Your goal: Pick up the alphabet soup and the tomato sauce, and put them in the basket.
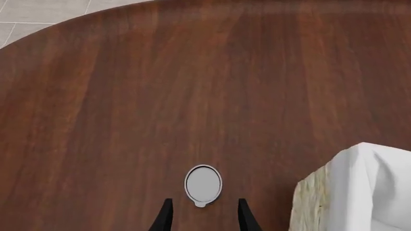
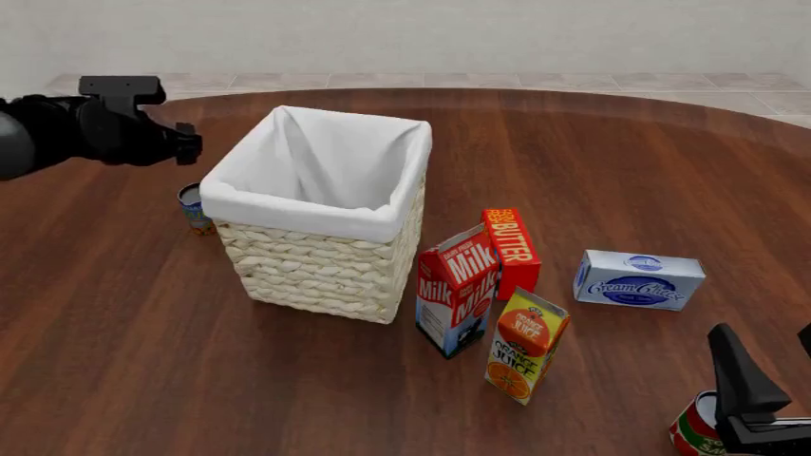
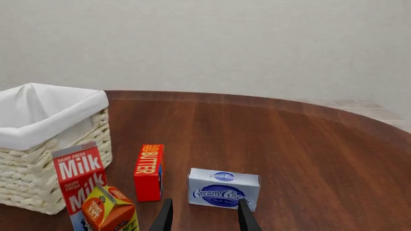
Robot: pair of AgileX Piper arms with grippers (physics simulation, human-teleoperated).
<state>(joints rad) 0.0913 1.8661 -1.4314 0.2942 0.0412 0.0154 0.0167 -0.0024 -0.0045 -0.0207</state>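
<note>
Nearest the front camera, the right gripper (image 2: 776, 380) is sitting with its fingers spread and holding nothing, the tomato sauce (image 2: 694, 429) standing on the table (image 2: 609, 152) just beside it, well apart from the basket (image 2: 323, 214). Across the table, the left gripper (image 1: 203, 217) is hanging above the alphabet soup (image 1: 203, 183), fingers parted and gripping nothing, while the can is standing just beside the basket's left side.
</note>
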